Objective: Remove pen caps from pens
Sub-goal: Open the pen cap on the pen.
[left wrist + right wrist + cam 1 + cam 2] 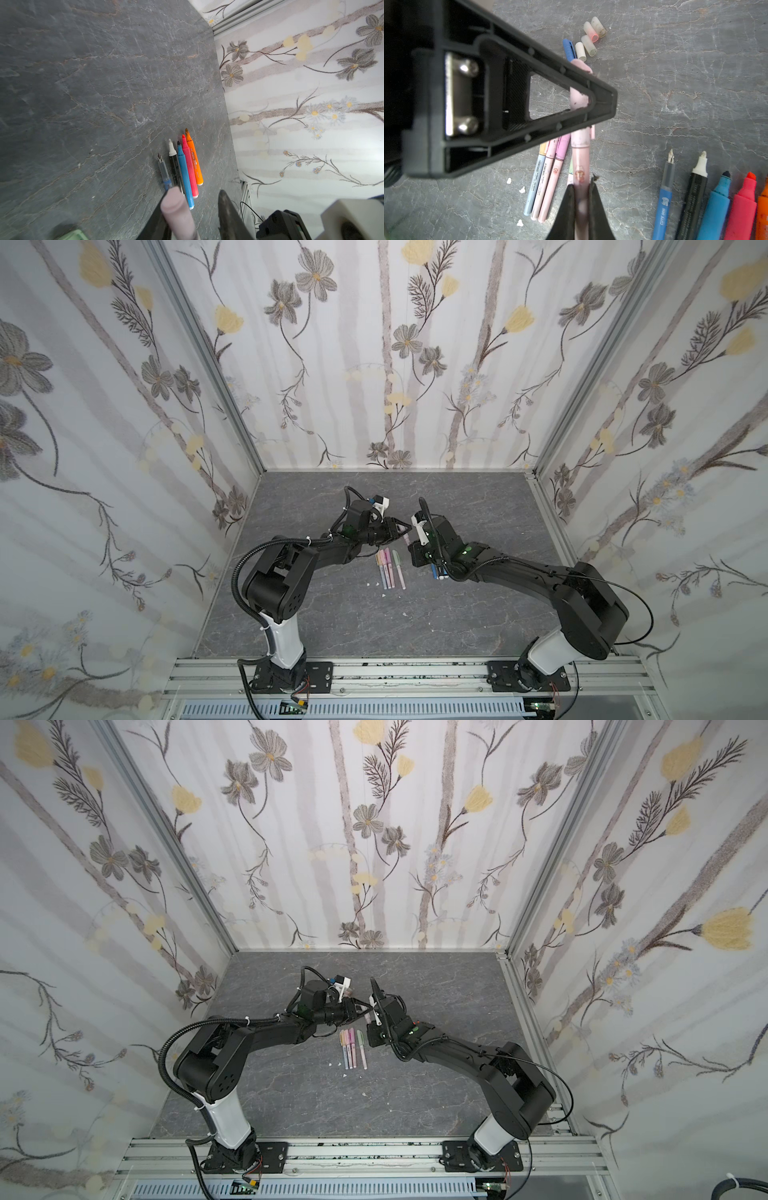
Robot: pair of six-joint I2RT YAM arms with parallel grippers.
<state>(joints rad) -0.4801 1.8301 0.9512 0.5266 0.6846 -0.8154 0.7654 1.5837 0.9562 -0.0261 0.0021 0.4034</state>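
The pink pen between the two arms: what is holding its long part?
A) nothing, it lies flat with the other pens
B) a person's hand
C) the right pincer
C: in the right wrist view the right pincer is shut on the barrel of the pink pen.

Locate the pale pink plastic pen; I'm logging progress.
In both top views, the pale pink plastic pen hangs centrally near pastel pens, barrel in the shut right claw, cap inside the open left claw.

A robot lab cell: floral-papered panels (353, 323) in aluminium framing (203, 344) enclose the slate tabletop (457, 510) beneath the left gripper (405, 535).
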